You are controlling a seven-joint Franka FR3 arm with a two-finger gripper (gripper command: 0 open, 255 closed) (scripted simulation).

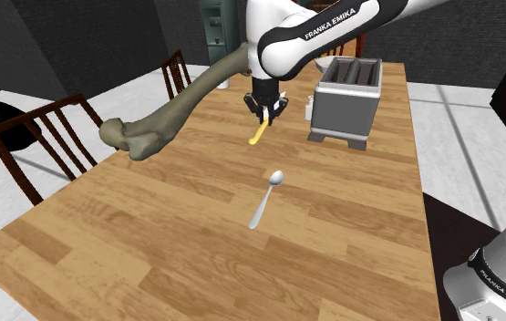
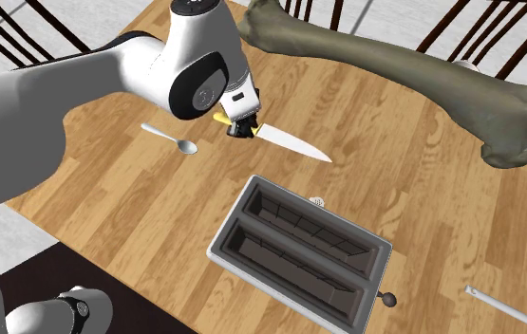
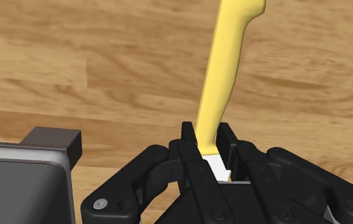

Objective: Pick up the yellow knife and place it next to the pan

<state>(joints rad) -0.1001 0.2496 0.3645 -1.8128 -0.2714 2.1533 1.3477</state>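
Gripper [image 3: 207,137] clamped on the knife [image 3: 229,63] where yellow handle meets blade. Pick done, carry step in hand. Next: move to the pan at the far end of the table, lay the knife flat alongside, release.

Knife [image 3: 227,76]: yellow handle, pale pointed blade [image 2: 294,144]. Clasped by the gripper [image 3: 208,141] where handle meets blade, handle projecting beyond the fingertips. Position: over the far half of the wooden table [image 1: 150,228], near its middle line
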